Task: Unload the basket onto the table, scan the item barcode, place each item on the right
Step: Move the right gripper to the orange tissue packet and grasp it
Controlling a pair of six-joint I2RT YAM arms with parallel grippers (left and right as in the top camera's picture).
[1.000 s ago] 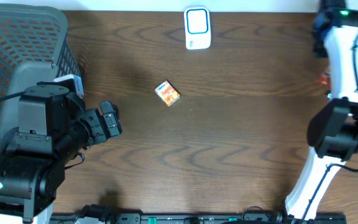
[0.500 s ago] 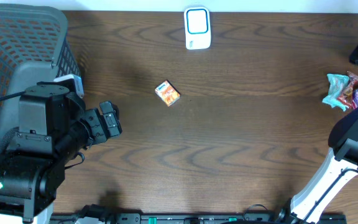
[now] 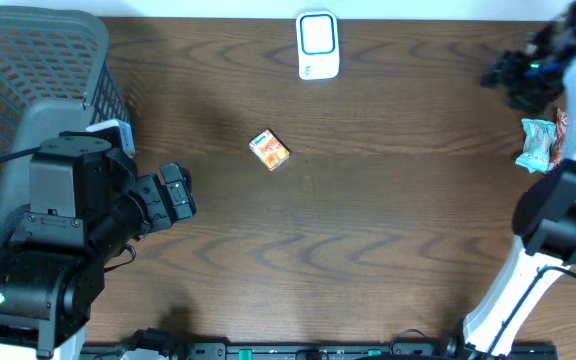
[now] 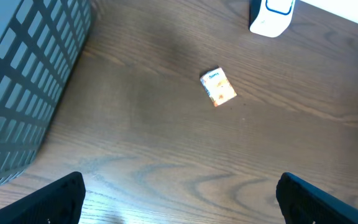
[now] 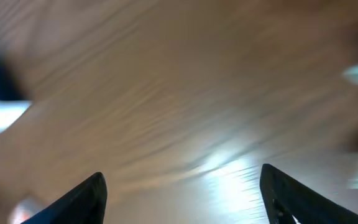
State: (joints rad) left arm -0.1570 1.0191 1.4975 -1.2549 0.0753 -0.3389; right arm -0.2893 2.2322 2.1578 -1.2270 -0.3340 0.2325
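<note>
Box (image 4: 218, 87) — ahead of left fingers (image 4: 48, 202), well apart

Overhead and left wrist views: sharp, evenly lit, soft shadows. Right wrist view: heavy motion blur throughout; glare patch on counter (image 5: 166, 93) toward 5 o'clock.

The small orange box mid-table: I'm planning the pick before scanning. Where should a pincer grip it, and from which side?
The small orange box lies flat, turned diagonally, with nothing touching it. Come straight down from above, with the pincer rotated to match its skew, and close across the two long edges, its narrower span. The open left pincer looks nearer.
</note>
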